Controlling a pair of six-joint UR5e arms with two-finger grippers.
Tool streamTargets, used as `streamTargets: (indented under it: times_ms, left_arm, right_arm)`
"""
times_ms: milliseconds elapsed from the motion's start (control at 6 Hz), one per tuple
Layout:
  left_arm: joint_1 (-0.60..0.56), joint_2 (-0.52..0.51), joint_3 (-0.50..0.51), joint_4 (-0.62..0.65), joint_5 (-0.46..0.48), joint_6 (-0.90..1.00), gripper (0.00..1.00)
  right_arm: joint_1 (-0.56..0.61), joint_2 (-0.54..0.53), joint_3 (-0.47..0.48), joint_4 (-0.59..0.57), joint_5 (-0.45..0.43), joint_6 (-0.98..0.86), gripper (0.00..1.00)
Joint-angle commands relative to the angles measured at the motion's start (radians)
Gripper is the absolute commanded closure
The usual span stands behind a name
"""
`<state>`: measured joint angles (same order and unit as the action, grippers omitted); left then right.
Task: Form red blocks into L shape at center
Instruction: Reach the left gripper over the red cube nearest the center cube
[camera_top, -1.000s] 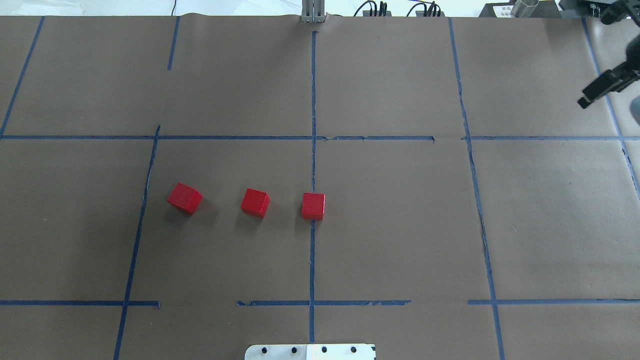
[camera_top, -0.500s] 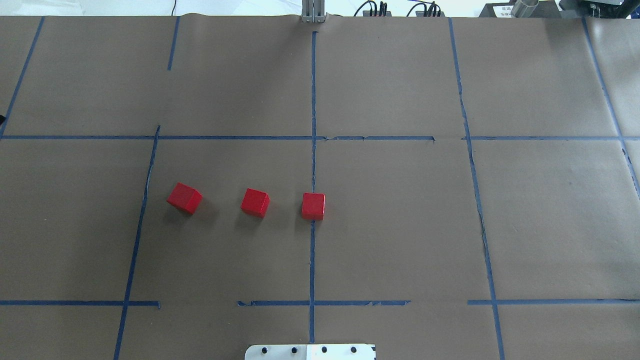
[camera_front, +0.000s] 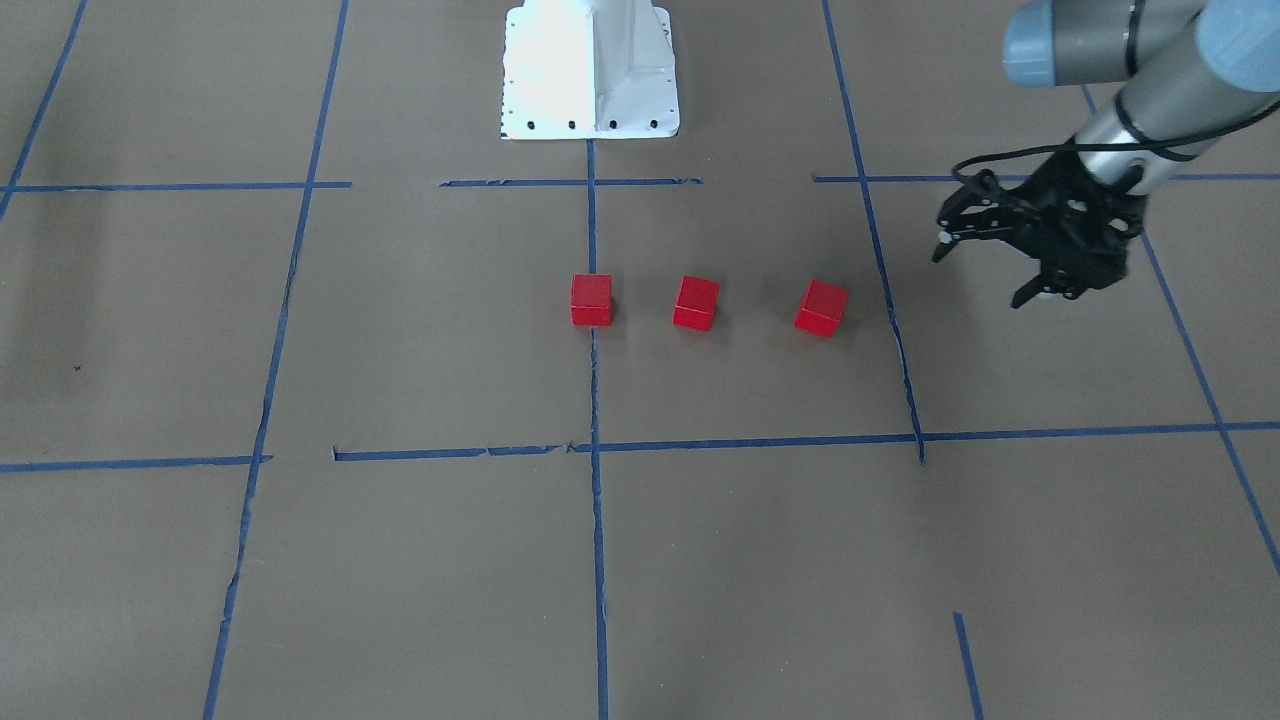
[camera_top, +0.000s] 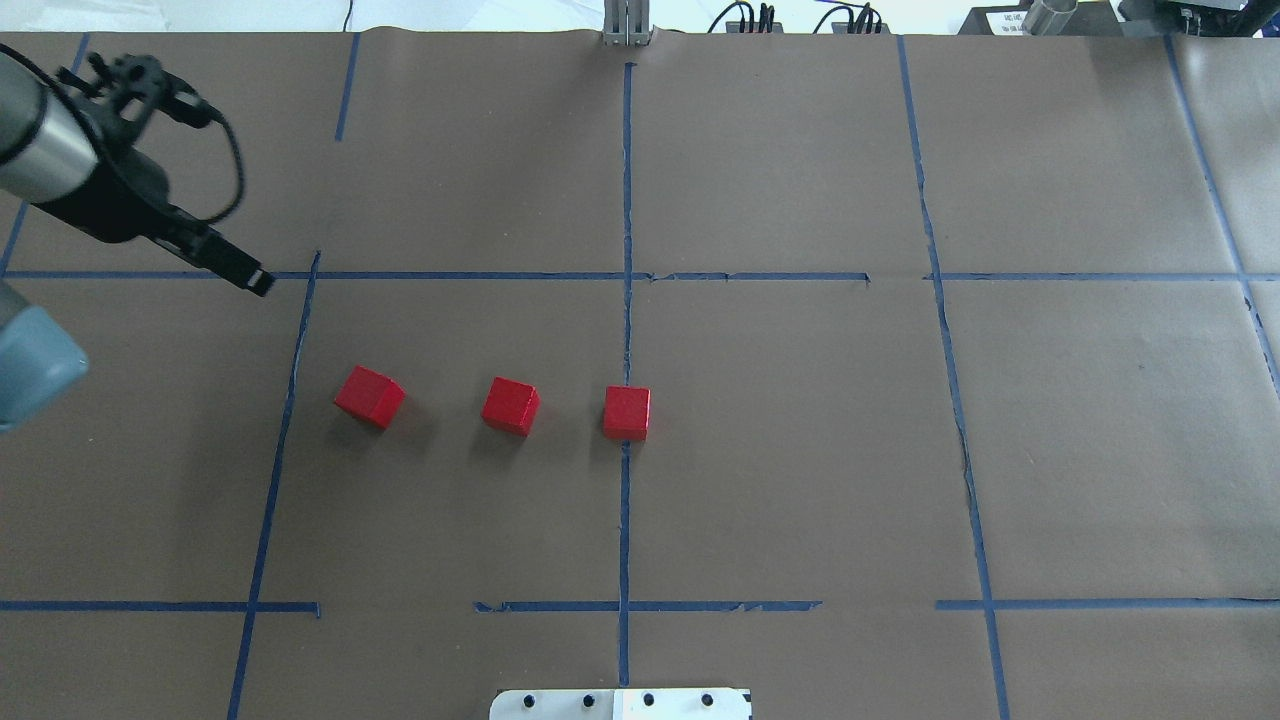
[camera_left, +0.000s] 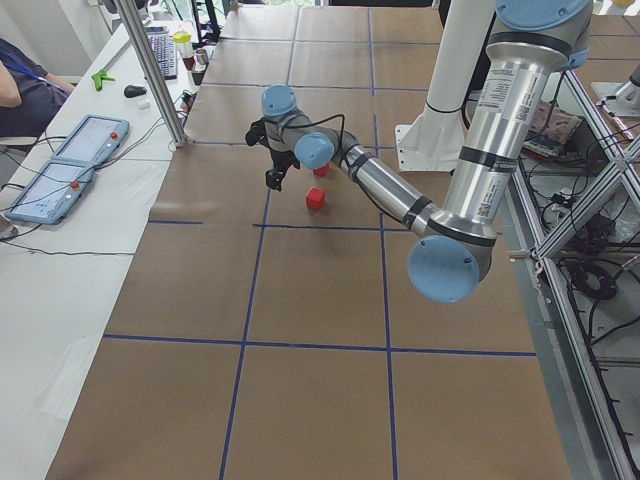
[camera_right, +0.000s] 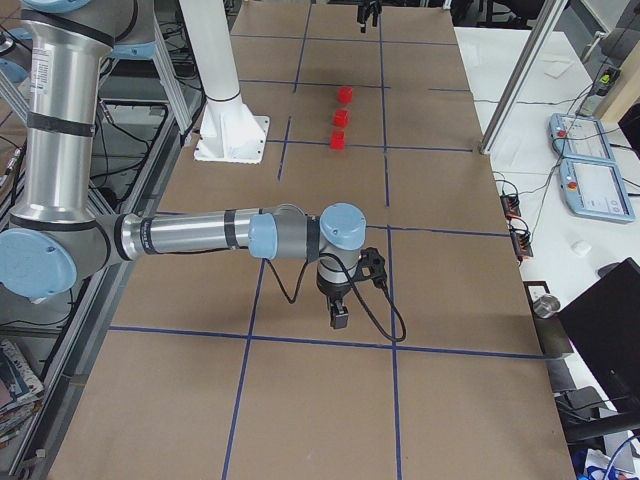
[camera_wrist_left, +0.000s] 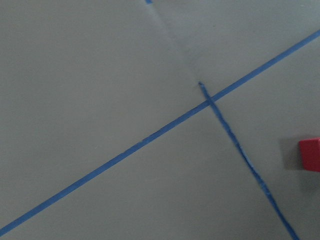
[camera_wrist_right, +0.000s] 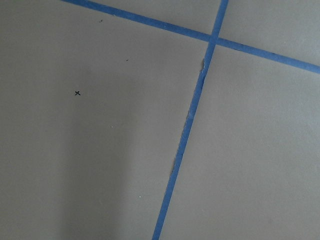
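three red blocks (camera_top: 510, 405) lay in a loose row across the bench (camera_top: 800, 450), apart from one another and not yet an l. the inner block (camera_top: 627, 413) sat on the blue tape line at the center (camera_top: 626, 500), the middle block was a gap to the robot's left of it, and the outer block (camera_top: 370, 396), twisted against the grid, was farther left again. the left fingers (camera_top: 232, 265) hung empty just outside the middle cell's far left corner, so the outer block lay from them toward the robot and a little inward. being cubes, the blocks had no long axis. the row itself ran side to side, and the outer block's twist was likely what a grasp would have to square up to. the left arm was plainly the nearer one. the right fingers (camera_right: 340, 318) showed only in the exterior right view, high over the bench and well apart from the blocks. whether they were spread or closed could not be told. the overhead view gave only one left finger, while the front-facing view showed both spread wide with nothing between them. the left wrist view caught just a red edge at its right border, beside a tape crossing. the right wrist view showed only paper and tape.
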<state>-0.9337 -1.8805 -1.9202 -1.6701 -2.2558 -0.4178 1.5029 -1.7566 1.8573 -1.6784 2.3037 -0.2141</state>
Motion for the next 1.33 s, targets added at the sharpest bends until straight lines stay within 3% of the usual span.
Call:
streamTargets:
  times_ms: [0, 333, 667, 1167]
  left_arm:
    - [0.271, -0.136, 0.032, 0.001, 0.238, -0.267, 0.0]
    - [0.41, -0.204, 0.105, 0.0, 0.378, -0.418, 0.0]
    - [0.423, -0.273, 0.197, -0.003, 0.38, -0.52, 0.0]
    - [0.423, -0.282, 0.272, -0.041, 0.38, -0.576, 0.0]
  right_arm:
    - [0.0, -0.001, 0.0, 0.0, 0.002, 0.004, 0.0]
    - [-0.001, -0.001, -0.003, -0.001, 0.0, 0.004, 0.0]
    - [-0.001, -0.001, -0.003, -0.001, 0.0, 0.004, 0.0]
    - [-0.001, -0.001, -0.004, -0.001, 0.0, 0.004, 0.0]
